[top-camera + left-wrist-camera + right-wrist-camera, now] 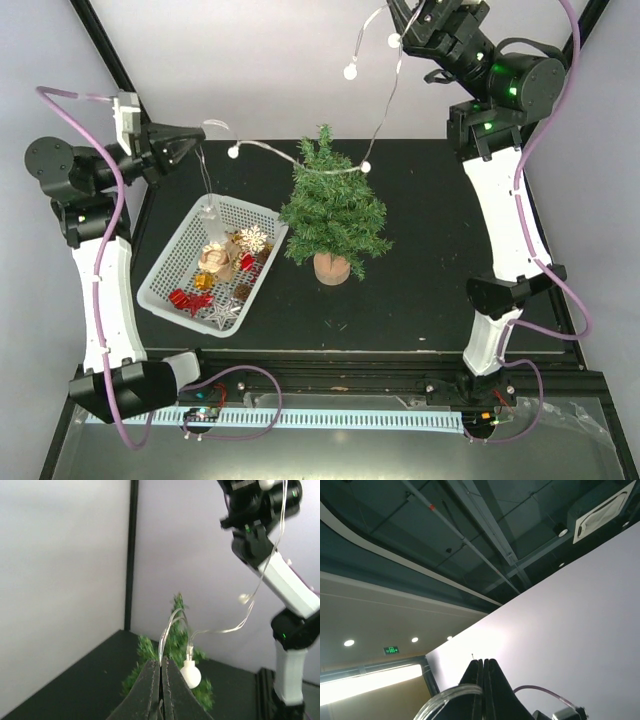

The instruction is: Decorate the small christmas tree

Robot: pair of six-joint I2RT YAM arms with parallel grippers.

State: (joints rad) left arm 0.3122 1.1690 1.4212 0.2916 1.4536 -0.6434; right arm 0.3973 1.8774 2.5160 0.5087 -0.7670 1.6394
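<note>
- The small christmas tree (333,212) stands upright mid-bench (430,250).
- Left pincer (192,148), clamped on the light string (350,72), sits left of the tree.
- Right pincer (408,18), pinching the same string, hangs high above-right.

White walls (250,70) and black posts (107,50) enclose a black table (430,220); overhead, a dark ceiling (380,535) carries pipes (447,523), a vent (605,510), spotlights (349,643) and a green sign (391,650).

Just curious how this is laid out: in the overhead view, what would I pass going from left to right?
left arm → white basket of ornaments → small christmas tree → right arm. The light string stretches across several of these, so it is left out.
</note>
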